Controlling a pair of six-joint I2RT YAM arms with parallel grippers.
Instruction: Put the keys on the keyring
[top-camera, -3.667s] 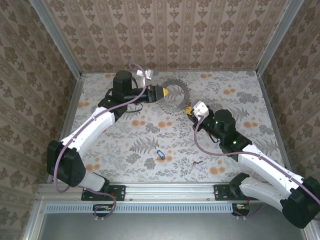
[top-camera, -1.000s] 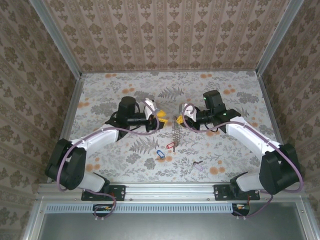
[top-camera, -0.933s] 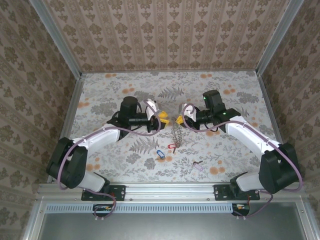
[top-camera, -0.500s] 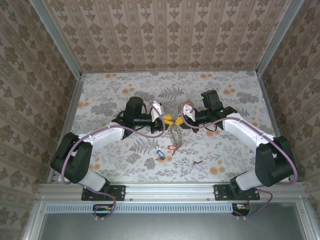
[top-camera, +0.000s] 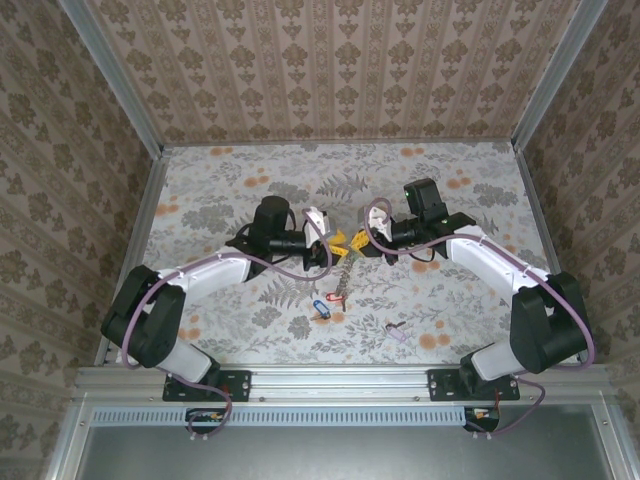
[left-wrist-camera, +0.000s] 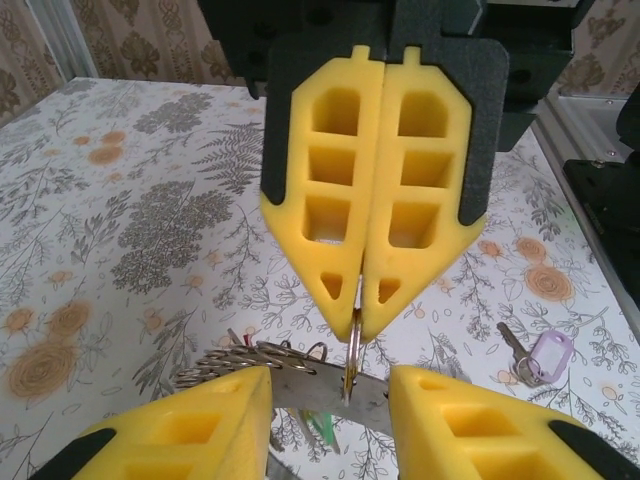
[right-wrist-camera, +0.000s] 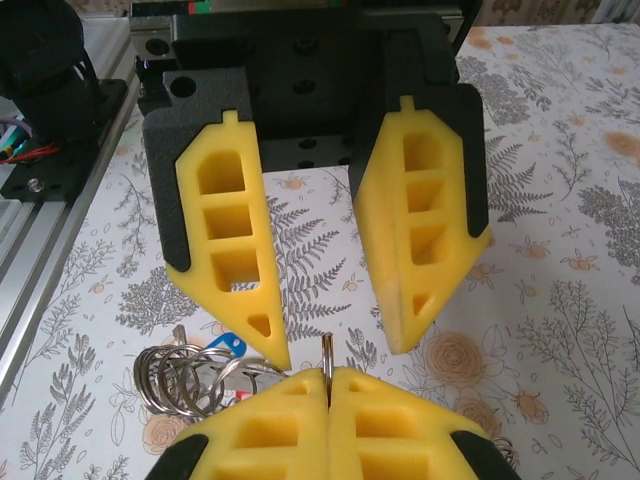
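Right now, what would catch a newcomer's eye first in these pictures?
Two yellow-fingered grippers meet nose to nose over the floral table: the right gripper shut on the keyring, whose grey keys hang below, the left gripper open opposite. Towards the near edge lie a blue-tagged key and a purple-tagged key.

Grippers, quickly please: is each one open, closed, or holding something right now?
Left gripper: open, one finger on each side of the keyring, not clamping it.
Right gripper: closed, pinching the keyring.

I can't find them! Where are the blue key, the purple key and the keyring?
blue key (top-camera: 319, 307): top view, its tag.
purple key (left-wrist-camera: 548, 353): left wrist view, its tag.
keyring (top-camera: 346, 267): top view, hanging keys.
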